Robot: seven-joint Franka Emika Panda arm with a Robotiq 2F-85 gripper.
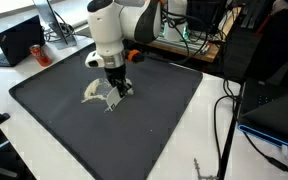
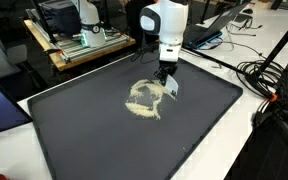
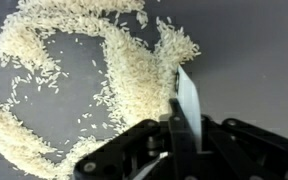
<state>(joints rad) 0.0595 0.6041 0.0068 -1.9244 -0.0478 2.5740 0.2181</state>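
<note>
**My jaws are pinching a thin white card at the edge of the rice**

I am holding my gripper (image 3: 181, 130) low over the black mat (image 1: 159, 125), pointing straight down. My jaws are standing very narrow, almost together. Between them I am clamping a thin white card (image 3: 187, 100). In the wrist view the card is sticking out from between my dark fingers (image 3: 134, 155) and is standing on its edge. Its far end is reaching the border of the rice (image 3: 134, 65). I cannot tell whether the card is pressing on the mat itself.

The rice is lying on the mat just beside me. In the wrist view it is forming a thick curved band, with a dense heap directly at the tip of the card and a thinner arc going away to the side. Many single grains are lying loose inside the curve. In an exterior view (image 2: 141, 100) the grains are making a rough ring, and I am standing at its rim. In both exterior views this ring is lying near the middle of the mat, well apart from the mat's borders.

The mat is covering most of a white table (image 1: 209, 120). Behind it a laptop (image 1: 19, 40) is standing open with a red can (image 1: 40, 52) just beside it, and black cables (image 2: 269, 80) are lying near the mat.
</note>
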